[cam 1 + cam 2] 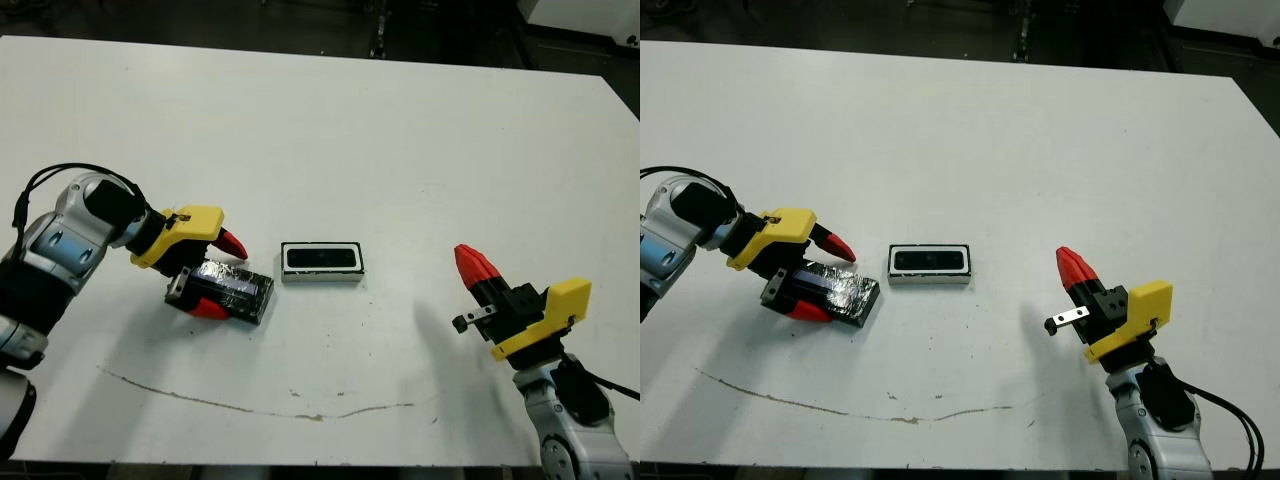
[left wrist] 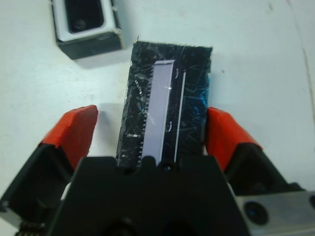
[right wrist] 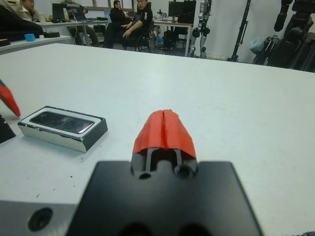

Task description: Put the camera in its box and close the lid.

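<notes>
While its two red-tipped fingers (image 2: 74, 130) are standing apart on either side of the lid (image 1: 232, 290), the left gripper (image 1: 214, 275) is straddling that black speckled shell without clearly pressing on it; in the left wrist view a gap is showing between one finger and the lid's edge, and the other finger is sitting right at the opposite edge. The lid is lying flat on the white worktop (image 1: 400, 140), its pale label strip facing up. Just beside it, toward the middle of the worktop, the box (image 1: 322, 263) is resting uncovered, with the camera (image 3: 63, 121) lying inside its white rim, dark glossy face upward. Well apart from both, on the robot's right, the right gripper (image 1: 1073, 268) is hovering above the bare surface with its jaws pressed together on nothing. Beyond the far edge of the worktop, people (image 3: 133, 27) are sitting at desks in the background.
</notes>
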Motion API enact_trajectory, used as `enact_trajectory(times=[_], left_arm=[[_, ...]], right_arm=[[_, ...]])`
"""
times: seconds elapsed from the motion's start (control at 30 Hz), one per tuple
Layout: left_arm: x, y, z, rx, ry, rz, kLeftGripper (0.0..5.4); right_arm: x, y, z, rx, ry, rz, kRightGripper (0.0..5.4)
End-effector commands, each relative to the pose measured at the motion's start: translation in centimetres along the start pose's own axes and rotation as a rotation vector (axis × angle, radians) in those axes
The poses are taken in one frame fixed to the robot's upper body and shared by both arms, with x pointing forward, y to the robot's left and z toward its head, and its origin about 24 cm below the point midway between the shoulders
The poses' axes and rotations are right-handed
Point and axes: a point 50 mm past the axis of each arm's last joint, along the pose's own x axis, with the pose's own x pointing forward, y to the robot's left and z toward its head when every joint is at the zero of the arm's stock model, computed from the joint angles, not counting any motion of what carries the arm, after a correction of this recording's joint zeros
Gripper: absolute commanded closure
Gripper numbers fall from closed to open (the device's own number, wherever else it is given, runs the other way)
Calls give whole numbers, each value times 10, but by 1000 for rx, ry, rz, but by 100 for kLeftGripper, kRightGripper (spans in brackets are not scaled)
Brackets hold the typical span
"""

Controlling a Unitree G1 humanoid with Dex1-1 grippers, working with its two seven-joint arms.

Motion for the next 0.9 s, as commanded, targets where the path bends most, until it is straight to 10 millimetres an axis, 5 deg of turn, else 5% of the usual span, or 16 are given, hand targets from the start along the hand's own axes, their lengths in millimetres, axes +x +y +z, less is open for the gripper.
enact_trajectory(times=[0.03, 0.27, 0.9], left_arm=[[-1, -4, -5, -11, 53, -31, 130], [-1, -4, -6, -39, 66, -25, 223], [-38, 13, -14, -276, -298, 418, 224]], right_arm=[[-3, -2, 0, -18, 13, -10, 540], [-3, -3, -1, -8, 7, -1, 540], [-1, -1, 1, -30, 15, 4, 540]])
